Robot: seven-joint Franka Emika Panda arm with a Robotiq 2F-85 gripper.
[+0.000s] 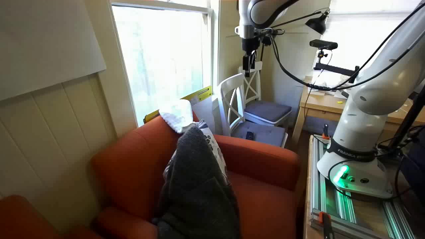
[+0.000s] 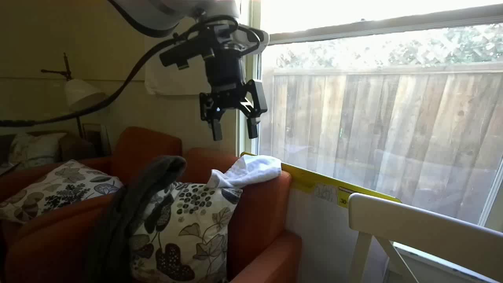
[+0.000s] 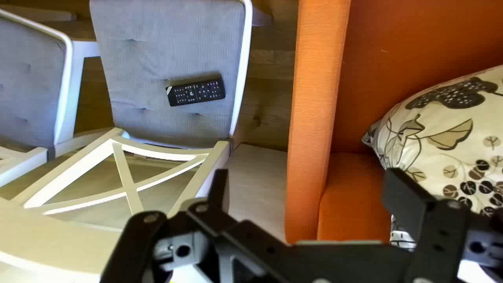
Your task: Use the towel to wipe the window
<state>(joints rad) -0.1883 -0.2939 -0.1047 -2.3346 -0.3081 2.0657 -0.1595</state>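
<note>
The white towel [image 1: 176, 114] lies draped over the top of the orange armchair's back, beside a patterned cushion. It shows crumpled in an exterior view [image 2: 251, 171]. The window [image 1: 162, 53] stands behind the armchair, and its glass also shows in an exterior view [image 2: 377, 118]. My gripper [image 2: 235, 133] is open and empty, pointing down, well above the towel's height and apart from it. It also shows in an exterior view [image 1: 247, 68], above the white chairs. In the wrist view the open fingers [image 3: 306, 173] frame the armchair's arm; the towel cannot be clearly made out there.
The orange armchair [image 1: 262, 149] holds a patterned cushion [image 2: 192, 232] and a dark grey blanket [image 1: 202, 186]. White chairs [image 1: 232, 96] stand beside it, with a remote [image 3: 195, 92] on a seat. A yellow-edged board [image 2: 310, 177] leans below the window.
</note>
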